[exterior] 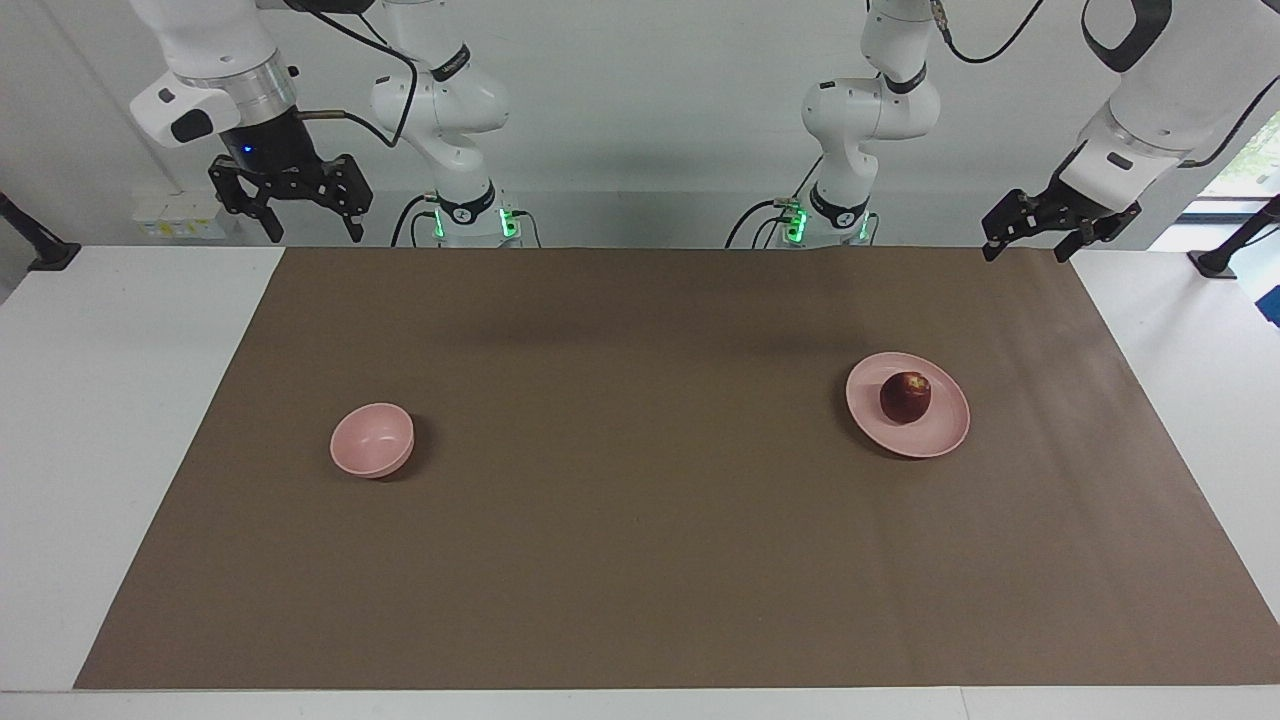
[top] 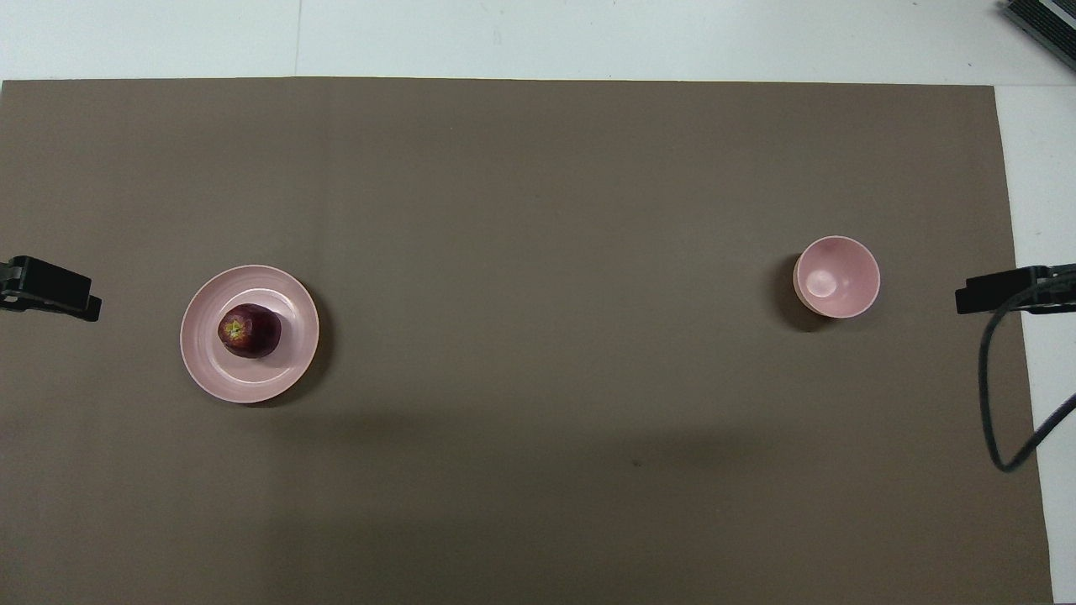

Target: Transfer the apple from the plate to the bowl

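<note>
- The apple [exterior: 905,397] rested on the plate [exterior: 945,436], toward the left arm's end of the tabletop [exterior: 640,560].
- The bowl [exterior: 372,440] stood well apart from the plate.
- The left claw [exterior: 1030,240] and the right claw [exterior: 290,205] hung raised with fingers spread, holding nothing.

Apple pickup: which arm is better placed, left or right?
Left. The apple sits on the plate toward the left arm's end of the table, with the left gripper raised at that end. The right gripper waits at the bowl end.
</note>
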Robot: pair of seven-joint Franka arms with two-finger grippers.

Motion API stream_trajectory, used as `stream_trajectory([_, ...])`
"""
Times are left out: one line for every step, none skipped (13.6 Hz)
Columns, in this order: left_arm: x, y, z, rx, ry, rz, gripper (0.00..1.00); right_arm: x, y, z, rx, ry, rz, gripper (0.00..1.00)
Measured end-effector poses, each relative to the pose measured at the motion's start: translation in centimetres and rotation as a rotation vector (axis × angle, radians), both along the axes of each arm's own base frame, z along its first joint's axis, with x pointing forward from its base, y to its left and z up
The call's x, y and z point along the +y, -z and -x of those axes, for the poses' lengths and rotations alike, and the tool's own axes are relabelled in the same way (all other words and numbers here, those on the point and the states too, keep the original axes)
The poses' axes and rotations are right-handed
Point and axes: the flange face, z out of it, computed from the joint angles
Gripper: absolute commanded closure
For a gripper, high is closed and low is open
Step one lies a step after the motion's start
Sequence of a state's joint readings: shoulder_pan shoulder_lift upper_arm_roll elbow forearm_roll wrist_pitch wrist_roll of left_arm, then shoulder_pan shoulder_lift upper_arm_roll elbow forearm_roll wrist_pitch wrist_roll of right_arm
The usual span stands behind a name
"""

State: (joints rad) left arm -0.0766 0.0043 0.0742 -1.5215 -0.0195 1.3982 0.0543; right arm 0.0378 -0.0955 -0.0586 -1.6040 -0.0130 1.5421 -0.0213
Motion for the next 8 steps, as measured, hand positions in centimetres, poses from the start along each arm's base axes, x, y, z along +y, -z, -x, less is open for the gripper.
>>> stream_trajectory([-0.01, -0.05, 0.01, -0.001, 0.000, 0.000, 0.00, 0.00, 0.00, 0.00, 0.000, 0.000, 0.000, 0.00])
stream_trajectory([-0.06, -0.23, 0.07, -0.005, 0.001, 0.000, 0.00, 0.00, 0.00, 0.00, 0.000, 0.000, 0.000, 0.00])
stream_trajectory([-0.14, -0.51, 0.14, -0.010, 0.003, 0.000, 0.00, 0.00, 0.00, 0.00, 0.000, 0.000, 0.000, 0.00])
stream_trajectory([-0.20, -0.79, 0.19, -0.016, 0.004, 0.001, 0.00, 0.00, 0.00, 0.00, 0.000, 0.000, 0.000, 0.00])
stream_trajectory([-0.24, -0.96, 0.24, -0.020, 0.005, 0.001, 0.00, 0.00, 0.00, 0.00, 0.000, 0.000, 0.000, 0.00])
stream_trajectory([-0.28, -1.02, 0.27, -0.021, 0.006, 0.001, 0.00, 0.00, 0.00, 0.00, 0.000, 0.000, 0.000, 0.00])
stream_trajectory([-0.34, -1.03, 0.27, -0.021, 0.007, 0.001, 0.00, 0.00, 0.00, 0.00, 0.000, 0.000, 0.000, 0.00])
stream_trajectory([-0.39, -1.03, 0.27, -0.021, 0.008, 0.001, 0.00, 0.00, 0.00, 0.00, 0.000, 0.000, 0.000, 0.00])
